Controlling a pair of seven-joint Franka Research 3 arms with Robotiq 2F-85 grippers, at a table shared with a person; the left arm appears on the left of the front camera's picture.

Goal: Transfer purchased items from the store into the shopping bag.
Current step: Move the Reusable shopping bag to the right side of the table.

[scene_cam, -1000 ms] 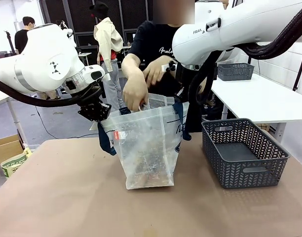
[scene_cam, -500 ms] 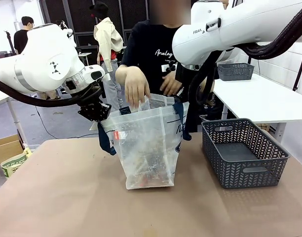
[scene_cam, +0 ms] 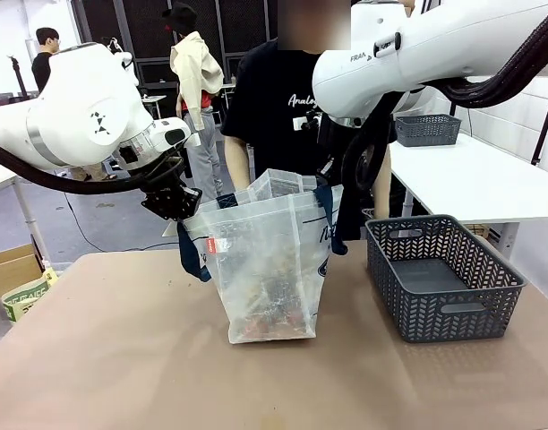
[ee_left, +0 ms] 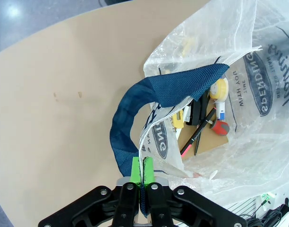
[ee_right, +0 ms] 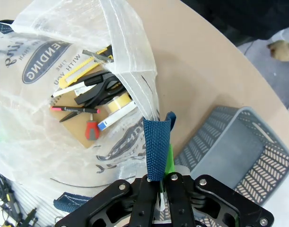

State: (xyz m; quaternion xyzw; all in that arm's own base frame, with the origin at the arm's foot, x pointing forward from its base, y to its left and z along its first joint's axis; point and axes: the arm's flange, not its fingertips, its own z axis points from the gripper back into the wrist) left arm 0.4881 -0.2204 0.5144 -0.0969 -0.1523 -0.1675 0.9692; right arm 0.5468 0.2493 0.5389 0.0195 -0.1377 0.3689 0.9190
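Note:
The translucent shopping bag (scene_cam: 269,260) stands open at mid table, held up by its navy handles. My left gripper (ee_left: 143,165) is shut on the left handle (ee_left: 135,109). My right gripper (ee_right: 164,156) is shut on the right handle (ee_right: 156,142). Inside the bag, a flat brown cardboard box (ee_left: 201,139) lies at the bottom. On it rest a yellow-and-black object (ee_right: 85,66), scissors, tape and pens. The store, a dark grey lattice basket (scene_cam: 444,278), sits empty to the right of the bag.
A person (scene_cam: 283,107) stands at the far side behind the bag, arms hanging down, one hand (ee_right: 281,49) near the table edge. A second grey basket (scene_cam: 426,130) sits on a white table at back right. A cardboard box (scene_cam: 14,269) stands left of the table.
The person's hands have pulled out of the bag's mouth and dropped to their sides. Both grippers and the bag have stayed in place.

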